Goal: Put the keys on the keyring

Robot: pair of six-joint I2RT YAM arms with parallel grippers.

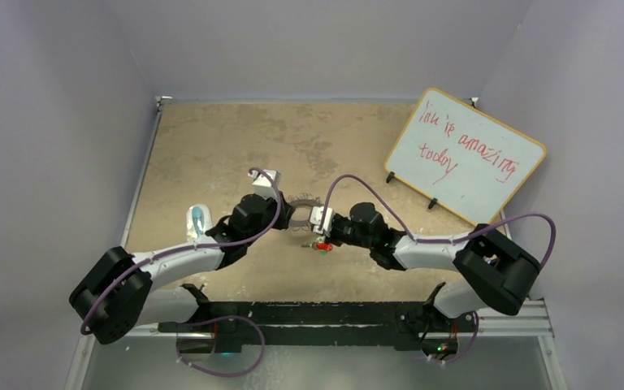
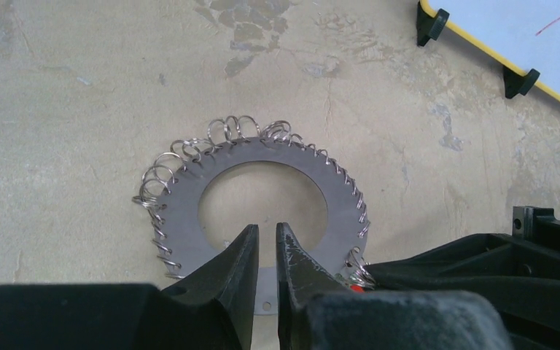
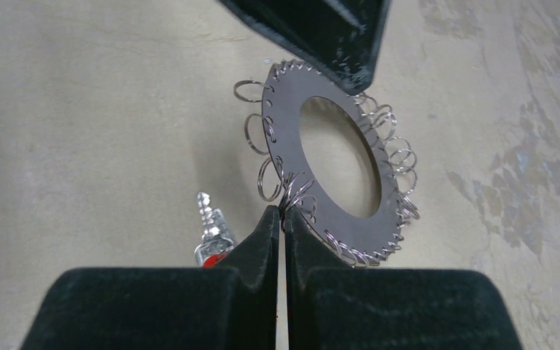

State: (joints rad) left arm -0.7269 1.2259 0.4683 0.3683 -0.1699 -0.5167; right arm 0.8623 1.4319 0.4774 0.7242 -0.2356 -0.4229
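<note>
Our left gripper (image 2: 265, 244) is part open over the ring's (image 2: 339, 211) flat band, holding nothing. Our right gripper (image 3: 282, 216) is pressed together at the rim loops (image 3: 268, 179), with the red key (image 3: 210, 237) just beside it. We judge the ring stiff and light and the key tiny and slippery, best gripped by its head.

One keyring (image 2: 262, 152), one red-headed key (image 3: 210, 235), one whiteboard (image 1: 465, 154), one clear bluish object (image 1: 198, 219), two robot arms (image 1: 175, 262) (image 1: 431, 248)

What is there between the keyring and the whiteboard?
Nothing: only bare tabletop lies between the keyring and the whiteboard, as the left wrist view shows.
</note>
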